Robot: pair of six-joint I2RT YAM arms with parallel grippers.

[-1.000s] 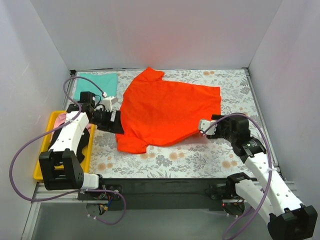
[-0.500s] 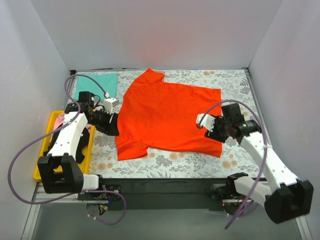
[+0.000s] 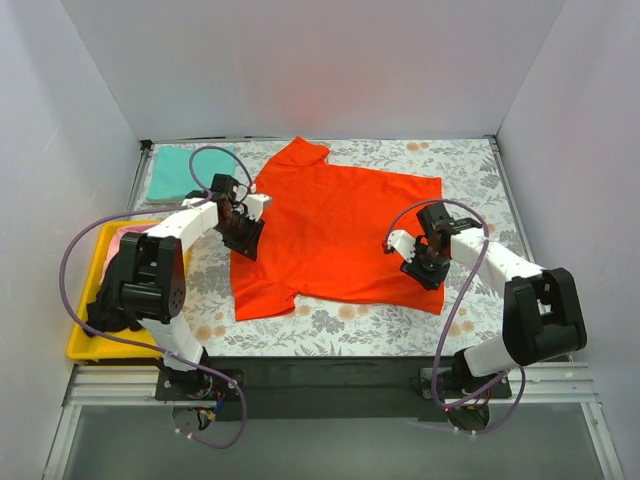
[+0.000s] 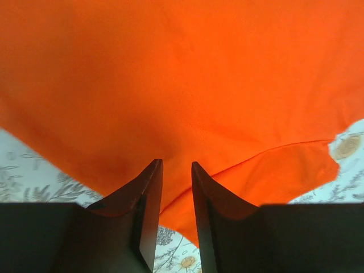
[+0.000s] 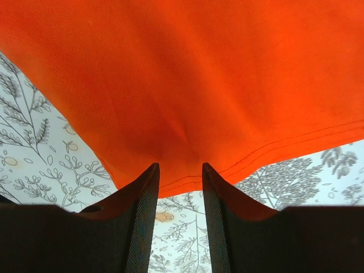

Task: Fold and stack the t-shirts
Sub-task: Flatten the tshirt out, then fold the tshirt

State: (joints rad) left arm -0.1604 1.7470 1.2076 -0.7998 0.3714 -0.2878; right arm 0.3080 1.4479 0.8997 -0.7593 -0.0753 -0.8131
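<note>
The bright orange-red t-shirt [image 3: 330, 225] lies spread flat on the floral cloth, collar toward the left. My left gripper [image 3: 247, 238] sits at its left edge near the sleeve. In the left wrist view the jaws [image 4: 176, 163] stand narrowly parted, tips down on the orange cloth [image 4: 182, 74]. My right gripper [image 3: 425, 270] is at the shirt's front right corner. Its jaws [image 5: 180, 165] are parted, tips on the hem, where the cloth [image 5: 187, 68] puckers a little. A folded teal t-shirt [image 3: 185, 170] lies at the back left.
The grey floral cloth [image 3: 340, 320] covers the table. A yellow tray [image 3: 75, 345] stands at the left edge with pink cloth [image 3: 128, 237] showing in it, mostly behind the left arm. White walls close in the back and both sides.
The shirt's front right corner, lifted a second ago, now lies flat. The right gripper has drawn in over it. The left gripper moved right and back along the left edge, jaws narrowing.
</note>
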